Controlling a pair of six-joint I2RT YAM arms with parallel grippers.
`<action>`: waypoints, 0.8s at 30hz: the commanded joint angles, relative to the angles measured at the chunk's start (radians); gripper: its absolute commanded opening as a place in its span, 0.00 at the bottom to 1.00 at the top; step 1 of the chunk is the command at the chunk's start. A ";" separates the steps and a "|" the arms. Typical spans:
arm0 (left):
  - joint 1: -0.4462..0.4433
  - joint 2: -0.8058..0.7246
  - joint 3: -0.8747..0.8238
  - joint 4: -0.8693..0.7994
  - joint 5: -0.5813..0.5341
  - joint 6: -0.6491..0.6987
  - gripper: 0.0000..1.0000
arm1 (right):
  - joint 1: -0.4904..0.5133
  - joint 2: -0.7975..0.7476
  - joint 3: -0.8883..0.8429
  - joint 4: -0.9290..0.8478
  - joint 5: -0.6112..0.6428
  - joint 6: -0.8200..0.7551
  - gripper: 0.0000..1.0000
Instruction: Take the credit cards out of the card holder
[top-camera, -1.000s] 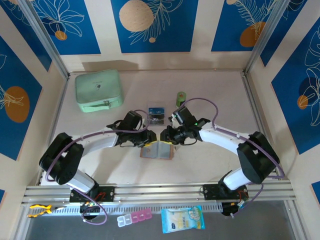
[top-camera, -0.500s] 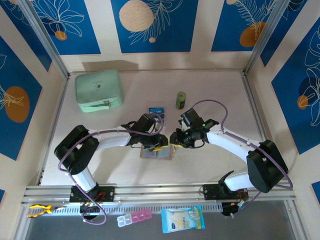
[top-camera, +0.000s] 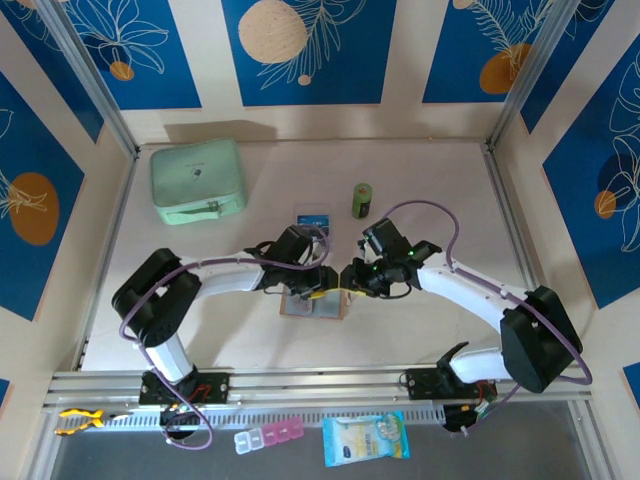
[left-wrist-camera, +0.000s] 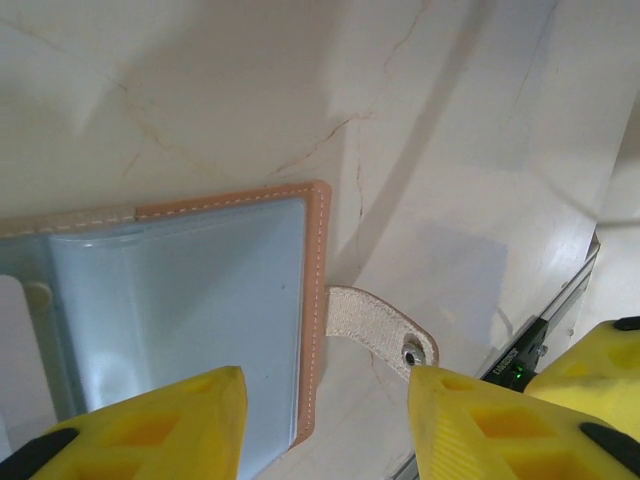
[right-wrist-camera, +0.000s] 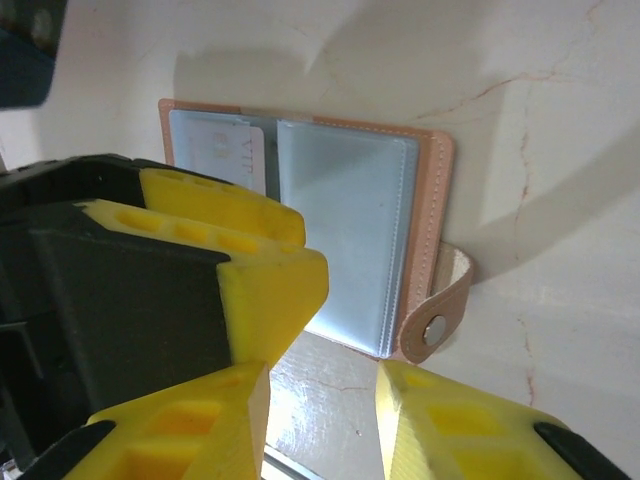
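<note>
Card holder (top-camera: 312, 305): open flat, table centre, just near of both grippers | left gripper (left-wrist-camera: 325, 395): fingers apart, empty, above snap tab (left-wrist-camera: 375, 335) | right gripper (right-wrist-camera: 320, 400): fingers apart, empty | technique: pin one cover, pinch the pocketed credit card (right-wrist-camera: 235, 160) by its exposed edge, slide it out flat.

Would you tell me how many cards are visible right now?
2: a blue card on the table beyond the wallet, and a pale card in a wallet pocket. Others may be hidden from view.
</note>
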 joint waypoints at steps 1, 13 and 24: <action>0.029 -0.058 0.018 -0.065 -0.031 0.064 0.46 | 0.022 0.010 0.029 0.011 -0.036 0.025 0.33; 0.169 -0.143 -0.089 -0.192 -0.031 0.173 0.30 | 0.095 0.176 0.151 0.060 -0.056 0.047 0.27; 0.184 -0.146 -0.185 -0.185 -0.042 0.169 0.21 | 0.136 0.348 0.214 0.123 -0.100 0.050 0.24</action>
